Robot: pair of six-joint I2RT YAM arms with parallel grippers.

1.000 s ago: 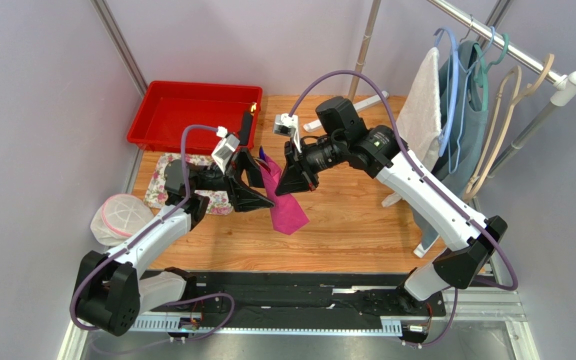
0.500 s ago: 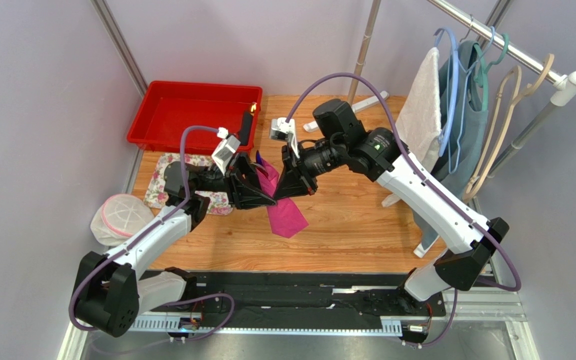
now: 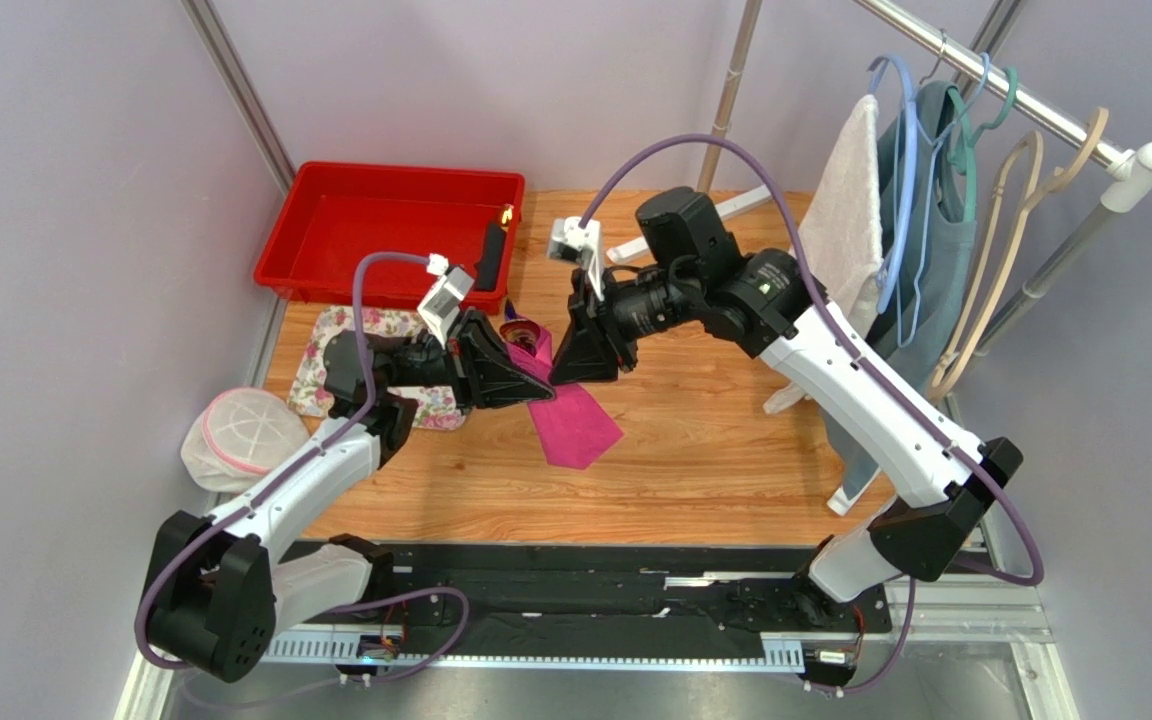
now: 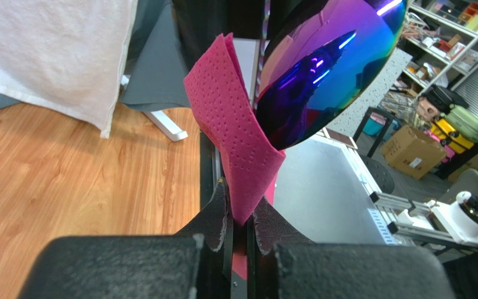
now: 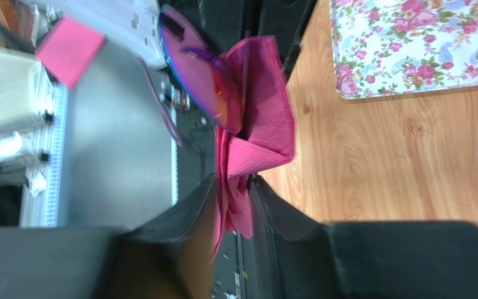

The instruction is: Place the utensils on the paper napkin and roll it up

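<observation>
- Left gripper (image 3: 537, 393) and right gripper (image 3: 585, 368) meet nose to nose over the middle of the wooden table (image 3: 717, 450), slightly toward the far side.
- Only the left one has hold of the pink napkin (image 3: 575, 425). It is bunched and folded between them, and its lower part fans out toward the wood on the near side. I cannot tell whether it touches the wood.
- Left wrist view: the left gripper (image 4: 241, 215) has its pads pressed together on a folded edge of the napkin (image 4: 232, 124), which stands up out of the pinch.
- Right wrist view: the right gripper (image 5: 232, 193) is partly open around several layers of napkin (image 5: 263, 118).
- A spoon (image 4: 322, 68) with a shiny purple-blue bowl sits tucked in the napkin's fold, bowl sticking out at the top. It shows from above as a round, shiny reddish bowl with a small purple tip (image 3: 519, 321) beside it.
- The handle is hidden in the paper.
- Flowered cloth (image 3: 364, 326) lies flat on the table, left of the grippers.
- Red tray (image 3: 387, 225) sits at the far left corner.
- White towel (image 3: 845, 210) hangs from the clothes rail (image 3: 1033, 98) on the right.
</observation>
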